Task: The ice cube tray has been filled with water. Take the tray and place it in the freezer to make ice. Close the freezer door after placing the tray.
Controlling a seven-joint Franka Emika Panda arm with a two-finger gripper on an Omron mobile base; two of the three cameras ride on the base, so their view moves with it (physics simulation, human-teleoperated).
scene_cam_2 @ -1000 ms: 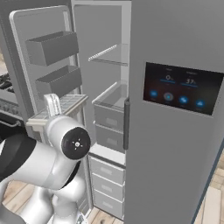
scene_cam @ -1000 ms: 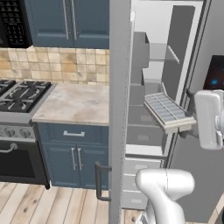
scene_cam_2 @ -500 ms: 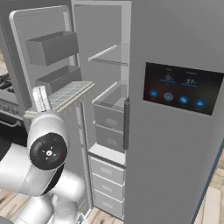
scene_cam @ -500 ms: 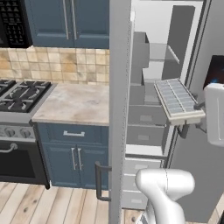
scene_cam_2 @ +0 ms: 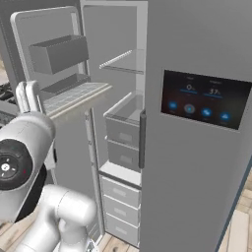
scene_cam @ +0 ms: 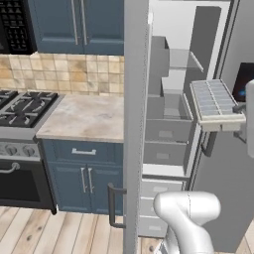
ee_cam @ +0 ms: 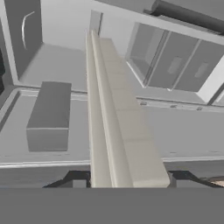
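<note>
Gripper (ee_cam: 127,186) clamped on ice cube tray (scene_cam: 216,103) edge – we keep it level, ease it up in front of the freezer (scene_cam_2: 123,88) w/o spilling

Legible text: almost none. Dark display panel (scene_cam_2: 205,100) on the fridge door in right base view carries two small pale readouts at top, approx. "0" at left and "37" at right, each w/ tiny caption lines too blurred to read; below them a row of blue-lit round icons, no readable lettering. Same panel seen edge-on in left base view (scene_cam: 245,79), nothing legible. No brand marks, labels or numbers readable on cabinets, stove, tray or freezer interior.
</note>
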